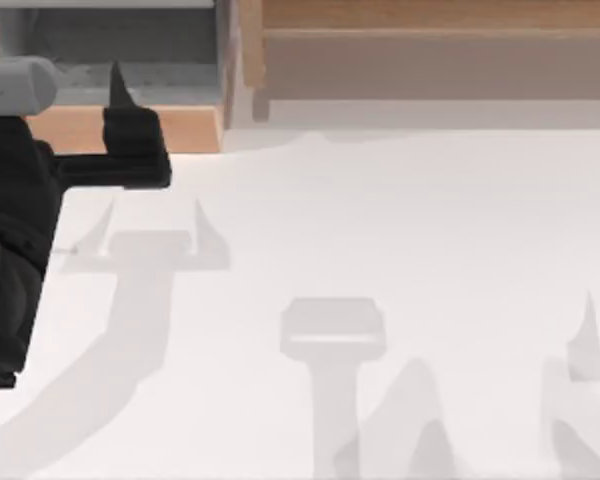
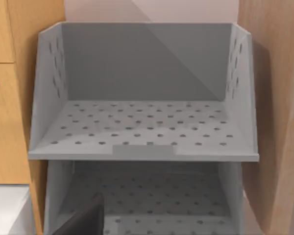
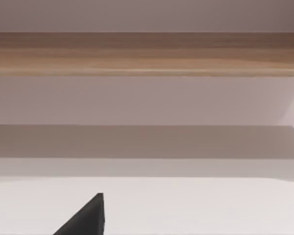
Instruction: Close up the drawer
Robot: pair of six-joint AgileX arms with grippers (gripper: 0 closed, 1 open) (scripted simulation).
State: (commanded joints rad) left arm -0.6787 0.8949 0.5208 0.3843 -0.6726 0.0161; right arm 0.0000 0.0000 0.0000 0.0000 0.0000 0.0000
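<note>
The white bench (image 1: 380, 250) lies bare; the drawer (image 1: 130, 128) stands pulled out at upper left. My left gripper (image 1: 120, 135), jaws spread, sits before the grey rack, right of the drawer: bring it to the front panel, then push squarely inward.

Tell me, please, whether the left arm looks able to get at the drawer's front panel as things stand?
Probably yes: the left gripper sits right of the drawer and past its front panel at the table's far left, with nothing between them.
</note>
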